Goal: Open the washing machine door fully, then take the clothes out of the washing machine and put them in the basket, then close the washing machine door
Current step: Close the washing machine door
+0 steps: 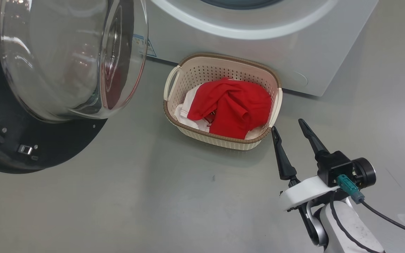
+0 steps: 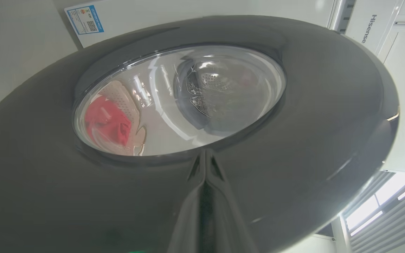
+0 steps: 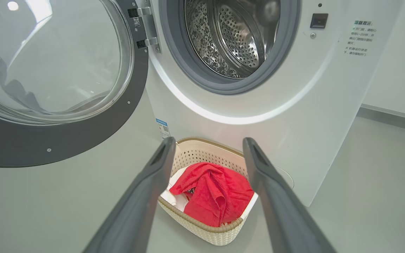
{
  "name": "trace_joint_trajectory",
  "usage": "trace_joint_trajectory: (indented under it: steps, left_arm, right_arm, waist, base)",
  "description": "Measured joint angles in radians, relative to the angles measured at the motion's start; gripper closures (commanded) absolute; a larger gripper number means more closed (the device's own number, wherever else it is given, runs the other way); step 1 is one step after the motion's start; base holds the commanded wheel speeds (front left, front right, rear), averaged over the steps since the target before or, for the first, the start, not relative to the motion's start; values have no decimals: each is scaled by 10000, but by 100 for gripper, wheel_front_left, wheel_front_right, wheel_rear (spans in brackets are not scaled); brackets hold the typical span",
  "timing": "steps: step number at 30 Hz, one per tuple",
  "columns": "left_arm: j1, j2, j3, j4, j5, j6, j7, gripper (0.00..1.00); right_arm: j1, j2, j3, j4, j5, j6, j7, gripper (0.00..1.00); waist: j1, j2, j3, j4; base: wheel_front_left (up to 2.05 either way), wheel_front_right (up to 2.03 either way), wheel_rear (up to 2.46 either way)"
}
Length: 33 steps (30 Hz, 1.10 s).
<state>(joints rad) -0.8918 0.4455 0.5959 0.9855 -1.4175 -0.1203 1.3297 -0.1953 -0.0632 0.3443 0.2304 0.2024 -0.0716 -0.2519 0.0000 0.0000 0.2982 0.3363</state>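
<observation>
Right tool (image 1: 287,124): long dark fingers spread wide and empty, hovering just right of the near-right corner of the cream perforated plastic basket (image 1: 202,135) with a brown woven-look rim. The basket stands on the grey floor (image 1: 153,203), close against the big white front-loading washing machine (image 1: 244,52). Red clothes (image 1: 234,105) with some white fabric lie heaped inside it. The large round door (image 1: 47,154), with a glossy black rim and a bulging clear glass bowl, is swung open at left.

Left wrist view: left tool (image 2: 205,186) closed on nothing. Its tips meet their own reflection on the door's black outer face, just below the glass, so they are apparently in contact.

Right wrist view: the perforated steel drum (image 3: 230,42) looks empty as far as can be seen. The basket lies beyond the spread fingers, between them.

Judgement: unloading looks done and closing the door remains. Risks:
- The closed tips could skid off the slick, curved rim mid-push and leave the door unlatched.
- The right tool could nudge the basket if it drifts left.
</observation>
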Motion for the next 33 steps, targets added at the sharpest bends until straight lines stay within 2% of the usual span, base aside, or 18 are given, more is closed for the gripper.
trace_joint_trajectory:
  steps: [11,21,25,33]
  left_arm:
    - [516,-844,-349,-1009,-393,-6,940,100]
    - [1017,-963,-65,-1582,-512,-6,1020,100]
    - [1214,-1005,84,-2082,-514,-6,727,100]
    - [2016,-1127,224,-3766,27,-8,-915,100]
  right_arm:
    - [15,6,-38,-86,82,0,0,0]
    - [151,10,-61,-128,84,-2,0,0]
    - [178,15,-94,-134,88,-2,0,0]
    - [407,25,-291,-123,366,2,0,0]
  waist:
    - [0,0,-60,51]
    - [0,0,-117,63]
    - [0,0,-135,70]
    - [0,0,-541,139]
  base:
    - [0,0,0]
    - [0,0,0]
    - [0,0,0]
    - [0,0,0]
